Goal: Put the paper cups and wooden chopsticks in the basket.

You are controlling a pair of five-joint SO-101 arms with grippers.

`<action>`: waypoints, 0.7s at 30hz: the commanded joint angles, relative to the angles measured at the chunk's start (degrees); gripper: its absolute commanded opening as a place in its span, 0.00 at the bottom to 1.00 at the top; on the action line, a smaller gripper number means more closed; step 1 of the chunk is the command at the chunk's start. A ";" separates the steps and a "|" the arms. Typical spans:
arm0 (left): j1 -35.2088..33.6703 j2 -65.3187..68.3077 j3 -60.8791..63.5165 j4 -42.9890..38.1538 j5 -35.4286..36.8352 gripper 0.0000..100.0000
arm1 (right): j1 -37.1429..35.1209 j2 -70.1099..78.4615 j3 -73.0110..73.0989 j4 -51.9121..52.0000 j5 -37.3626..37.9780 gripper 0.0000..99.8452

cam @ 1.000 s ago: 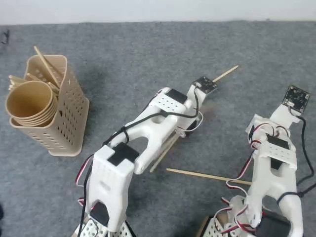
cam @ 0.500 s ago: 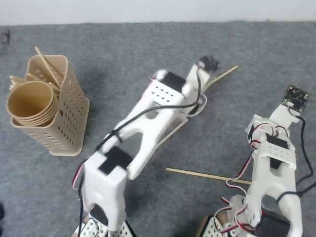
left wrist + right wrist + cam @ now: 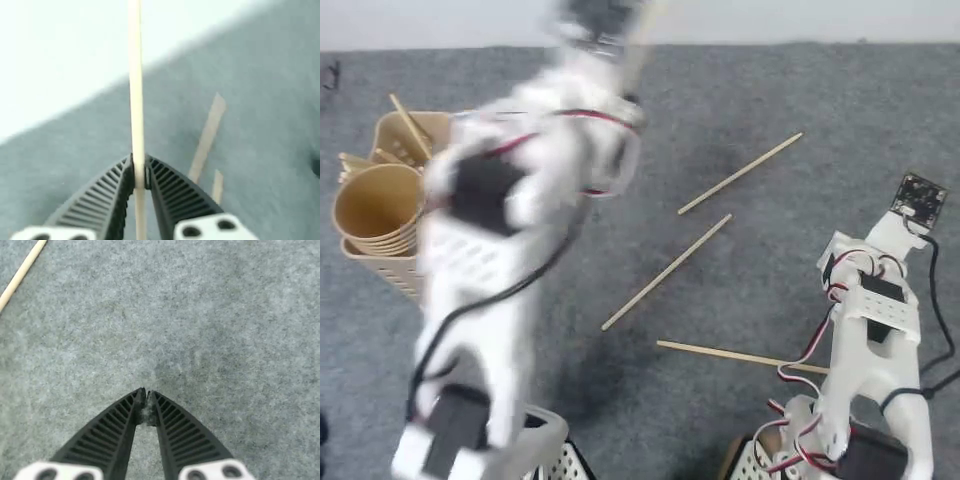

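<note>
swung up since a second ago, from mid-frame to the upper left: left arm [image 3: 500, 250], blurred in the high view, against the basket [image 3: 375, 265]. cups [image 3: 375, 205] nested inside already, with several sticks. three chopsticks [image 3: 667, 271] loose on grey carpet [image 3: 800, 90], centre to lower right. pale wall [image 3: 820, 20] along the top. right arm [image 3: 875, 330] at lower right.

left wrist view: left gripper [image 3: 140, 167] pinching a held chopstick [image 3: 135, 75], upright against wall and carpet.

right wrist view: right gripper [image 3: 146, 395] pressed together on nothing, over carpet.

likely step: carrying the held chopstick to the basket. next: tip over the opening, lower, let go.
</note>
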 commanded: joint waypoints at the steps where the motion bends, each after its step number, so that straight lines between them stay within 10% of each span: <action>1: -8.62 -8.53 -0.31 -3.08 4.04 0.01 | -0.75 -1.63 -0.44 -0.92 0.79 0.01; 6: -8.53 -20.22 16.31 -1.67 2.99 0.01 | -0.75 -1.54 -0.44 -0.92 0.79 0.01; 12: -18.20 -32.53 34.15 -28.48 0.18 0.01 | -0.75 -1.45 -0.44 -0.92 0.79 0.01; 21: -34.37 -15.91 42.24 -56.18 5.45 0.01 | -1.63 -1.45 -0.44 -0.92 0.79 0.01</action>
